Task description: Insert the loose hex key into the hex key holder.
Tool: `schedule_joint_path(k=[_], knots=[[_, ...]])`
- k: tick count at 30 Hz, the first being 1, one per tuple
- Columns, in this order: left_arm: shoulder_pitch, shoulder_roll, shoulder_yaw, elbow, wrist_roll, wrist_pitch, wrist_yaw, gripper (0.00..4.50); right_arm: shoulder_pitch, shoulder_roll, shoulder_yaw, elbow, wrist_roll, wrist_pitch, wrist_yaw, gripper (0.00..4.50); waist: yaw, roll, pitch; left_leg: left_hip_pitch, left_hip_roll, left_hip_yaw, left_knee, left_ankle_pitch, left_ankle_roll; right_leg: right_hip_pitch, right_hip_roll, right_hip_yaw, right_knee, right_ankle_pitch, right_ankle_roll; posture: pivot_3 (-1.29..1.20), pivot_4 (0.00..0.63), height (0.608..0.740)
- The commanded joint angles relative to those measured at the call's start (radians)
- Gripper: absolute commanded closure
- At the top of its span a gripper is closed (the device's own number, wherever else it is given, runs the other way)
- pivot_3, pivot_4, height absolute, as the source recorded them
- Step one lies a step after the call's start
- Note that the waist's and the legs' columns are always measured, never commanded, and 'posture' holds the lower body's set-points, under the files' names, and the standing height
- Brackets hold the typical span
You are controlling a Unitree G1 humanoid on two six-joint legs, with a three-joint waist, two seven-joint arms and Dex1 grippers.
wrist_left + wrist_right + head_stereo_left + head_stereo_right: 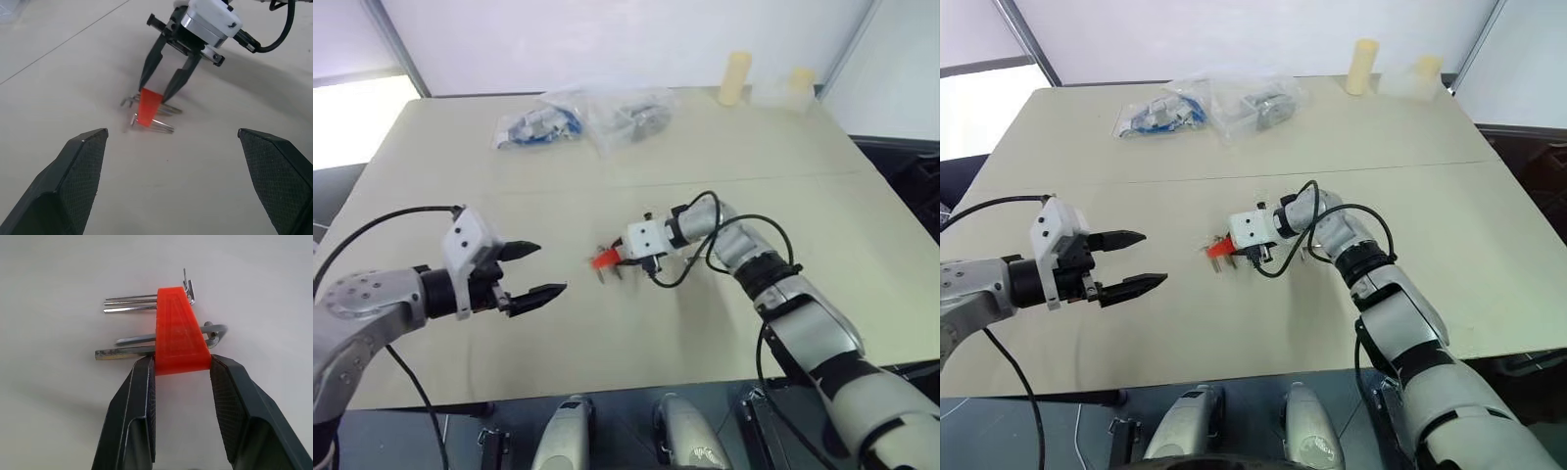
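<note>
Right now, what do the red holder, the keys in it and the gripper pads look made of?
Hex key holder: likely moulded plastic, matte orange-red with a faint raised outline. Keys: metal, silvery, shiny. Right gripper pads: black, cross-hatched, probably rubber or textured plastic.

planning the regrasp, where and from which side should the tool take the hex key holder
Grip the hex key holder across its wide end, as the right tool does now. Come in along its length: the keys stick out both flanks, so only that end offers bare flat plastic.
</note>
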Motion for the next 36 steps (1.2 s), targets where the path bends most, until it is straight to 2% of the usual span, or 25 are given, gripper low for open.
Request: schedule_joint_path(k=[1, 4, 10, 15, 23, 36], knots=[[-0.051, -0.033, -0.015, 0.049, 0.012, -0.045, -0.012, 0.00, 0.045, -0.060, -0.079, -0.184, -0.083, -0.129, -0.266, 3.46, 0.002, 0.000, 0.000, 0.000, 0.000, 0.000, 0.000, 0.000, 0.000, 0.000, 0.000, 0.000, 0.000, 0.000, 0.000, 0.00, 0.150, 0.740], [-0.152, -0.097, -0.030, 0.161, -0.001, -0.062, -0.014, 0.00, 0.105, -0.113, -0.095, -0.304, -0.195, -0.239, -0.460, 3.46, 0.011, 0.000, 0.000, -0.001, -0.001, 0.001, 0.000, 0.000, 0.000, 0.000, 0.000, 0.000, 0.000, 0.000, 0.000, 0.00, 0.150, 0.740], [-0.333, -0.135, -0.098, 0.339, 0.028, -0.085, -0.097, 0.00, 0.162, -0.165, -0.127, -0.475, -0.470, -0.329, -0.870, 3.46, 0.001, -0.001, 0.000, -0.001, -0.001, 0.001, 0.000, 0.001, -0.001, -0.001, 0.001, 0.000, 0.001, 0.000, 0.000, 0.00, 0.150, 0.740], [-0.468, -0.166, -0.155, 0.441, 0.034, -0.084, -0.181, 0.00, 0.183, -0.186, -0.115, -0.511, -0.617, -0.313, -1.081, 3.46, -0.001, -0.001, 0.000, -0.001, -0.001, 0.001, 0.000, 0.001, -0.002, -0.001, 0.001, 0.000, 0.001, 0.000, 0.000, 0.00, 0.150, 0.740], [-0.554, -0.196, -0.189, 0.480, 0.023, -0.063, -0.263, 0.00, 0.194, -0.180, -0.077, -0.503, -0.616, -0.309, -1.115, 3.46, -0.003, -0.001, 0.000, -0.001, -0.001, 0.002, 0.000, 0.001, -0.002, -0.001, 0.002, 0.000, 0.001, 0.000, 0.000, 0.00, 0.150, 0.740], [-0.578, -0.269, -0.193, 0.497, 0.061, -0.098, -0.256, 0.00, 0.214, -0.179, -0.087, -0.566, -0.543, -0.301, -1.076, 3.46, -0.002, -0.001, 0.000, -0.001, -0.001, 0.001, 0.001, 0.001, -0.002, -0.001, 0.002, 0.000, 0.002, 0.000, 0.000, 0.00, 0.150, 0.740]])
